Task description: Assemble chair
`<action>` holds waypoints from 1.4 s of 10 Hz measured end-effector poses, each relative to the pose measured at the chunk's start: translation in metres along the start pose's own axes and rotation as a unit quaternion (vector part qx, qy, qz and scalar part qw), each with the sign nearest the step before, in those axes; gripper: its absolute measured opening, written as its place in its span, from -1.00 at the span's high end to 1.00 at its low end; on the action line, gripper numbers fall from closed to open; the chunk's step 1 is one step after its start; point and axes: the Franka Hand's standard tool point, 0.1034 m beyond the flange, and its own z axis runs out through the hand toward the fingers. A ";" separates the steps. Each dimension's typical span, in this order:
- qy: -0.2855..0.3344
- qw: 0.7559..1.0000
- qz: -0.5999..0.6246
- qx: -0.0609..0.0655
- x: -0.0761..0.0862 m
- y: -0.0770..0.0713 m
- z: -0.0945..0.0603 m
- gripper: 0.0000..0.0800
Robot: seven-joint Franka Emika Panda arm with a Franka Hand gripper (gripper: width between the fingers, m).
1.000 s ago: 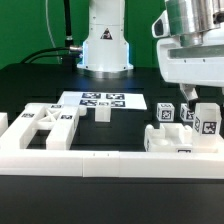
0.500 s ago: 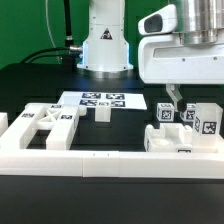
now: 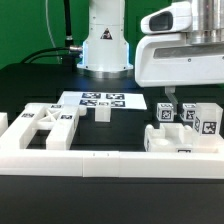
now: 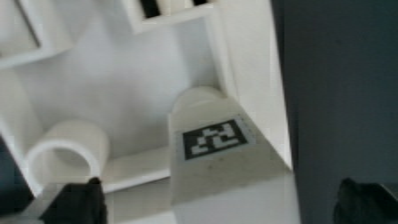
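Note:
The chair lies in loose white tagged parts. An X-braced frame (image 3: pixel 50 126) is at the exterior view's left and a small block (image 3: pixel 102 113) sits near the middle. At the exterior view's right, tagged post legs (image 3: pixel 207 121) stand by a flat part (image 3: pixel 180 141). My gripper (image 3: pixel 169 98) hangs over this right-hand cluster, just above another tagged post (image 3: pixel 165 113). In the wrist view the gripper (image 4: pixel 222 200) is open. Its dark fingertips (image 4: pixel 79 201) stand wide on either side of a tagged white post (image 4: pixel 217 140) without touching it. A round white peg (image 4: pixel 68 152) sits beside that post.
The marker board (image 3: pixel 100 100) lies flat behind the small block. A long plain white rail (image 3: pixel 95 161) runs along the front. The arm's base (image 3: pixel 105 45) stands at the back centre, on the black table (image 3: pixel 30 85).
The gripper has turned almost in place over the right-hand parts. It stayed open, and no part has moved.

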 end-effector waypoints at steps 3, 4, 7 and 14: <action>0.001 0.997 -0.082 -0.014 0.001 -0.002 -0.001 -0.55; 0.001 0.997 -0.081 -0.014 0.001 -0.001 -0.001 -0.55; 0.002 0.997 -0.075 -0.013 0.001 -0.001 -0.001 0.30; 0.006 0.991 0.136 -0.006 0.001 -0.001 -0.001 0.29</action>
